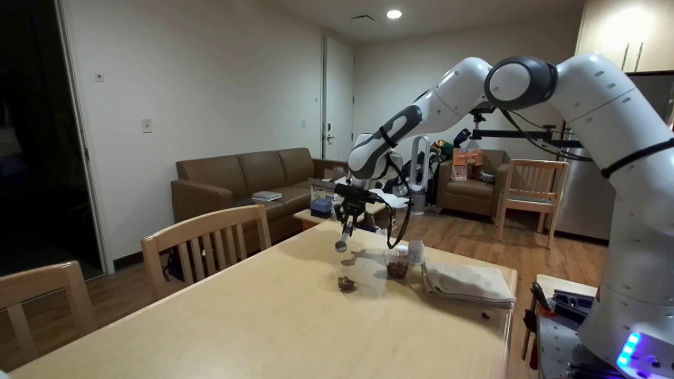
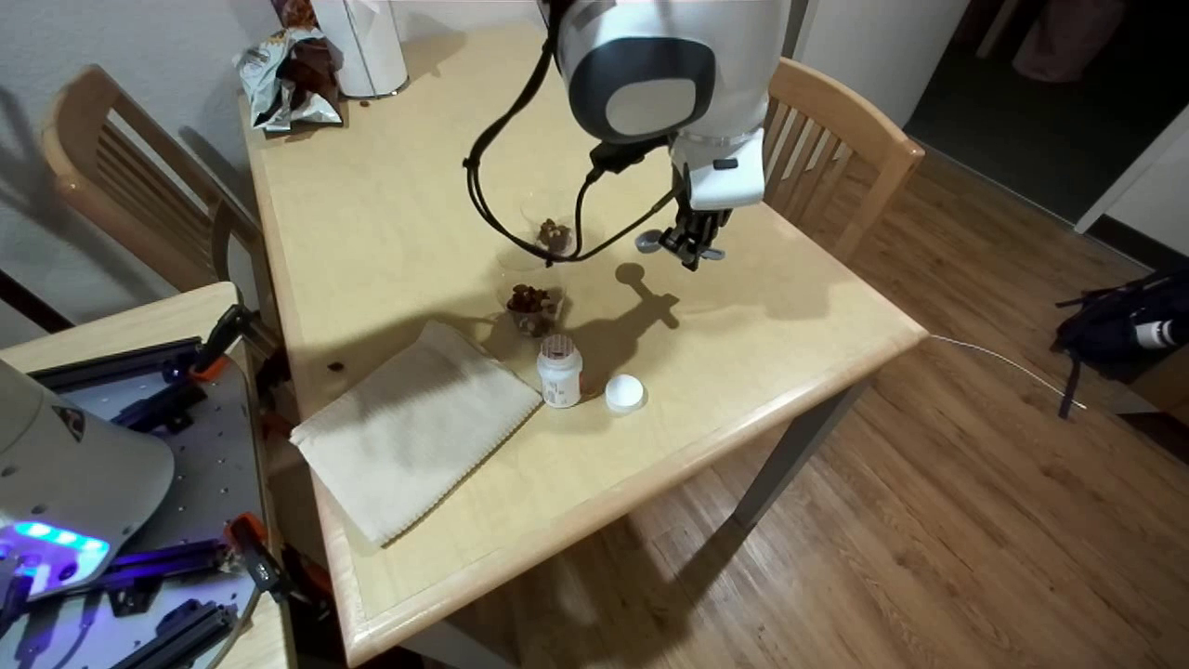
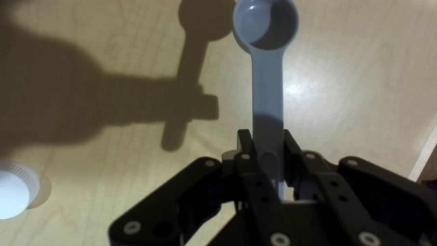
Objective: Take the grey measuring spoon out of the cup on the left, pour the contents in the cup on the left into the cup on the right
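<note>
The grey measuring spoon is held by its handle between the fingers of my gripper, scoop pointing ahead. In both exterior views the spoon and gripper are in the air above the table, apart from the cups; the spoon's shadow falls on the wood. A clear cup with dark brown pieces stands near a white bottle. Another clear cup with brown pieces stands farther from the bottle. The cups' clear walls are hard to make out. Neither cup shows in the wrist view.
The white bottle and a white lid stand near the cups. A folded beige cloth lies beside them. A snack bag and a white roll stand at the table's far end.
</note>
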`<act>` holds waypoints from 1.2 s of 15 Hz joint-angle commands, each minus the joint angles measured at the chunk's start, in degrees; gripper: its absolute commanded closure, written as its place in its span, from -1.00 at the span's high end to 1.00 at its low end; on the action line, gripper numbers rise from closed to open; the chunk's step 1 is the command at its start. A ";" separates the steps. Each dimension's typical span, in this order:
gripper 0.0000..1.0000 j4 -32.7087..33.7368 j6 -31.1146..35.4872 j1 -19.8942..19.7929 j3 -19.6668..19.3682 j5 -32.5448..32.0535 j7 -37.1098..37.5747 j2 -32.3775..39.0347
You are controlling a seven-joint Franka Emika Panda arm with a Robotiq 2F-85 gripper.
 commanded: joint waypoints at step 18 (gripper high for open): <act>0.95 -2.93 3.68 2.68 -4.95 -5.31 -0.44 -1.20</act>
